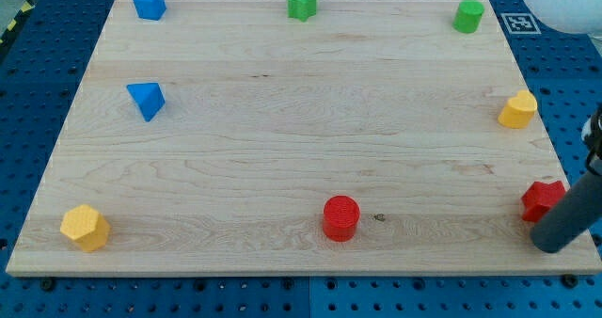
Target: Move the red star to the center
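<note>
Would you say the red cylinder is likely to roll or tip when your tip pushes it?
The red cylinder stands upright on its flat end, so it will probably slide, not roll. It looks squat, so tipping seems unlikely. The smooth wooden board should let it glide.

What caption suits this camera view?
My tip sits just right of the red star at the board's right edge, the star not yet centered.

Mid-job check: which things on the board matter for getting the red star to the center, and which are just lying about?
In the job:
red star, at the view's right edge
my tip, just below-right of the star, close against it
board, whose center is the goal

Lying about:
red cylinder
yellow hexagon
yellow block
blue triangle
blue block
green star
green cylinder
</note>
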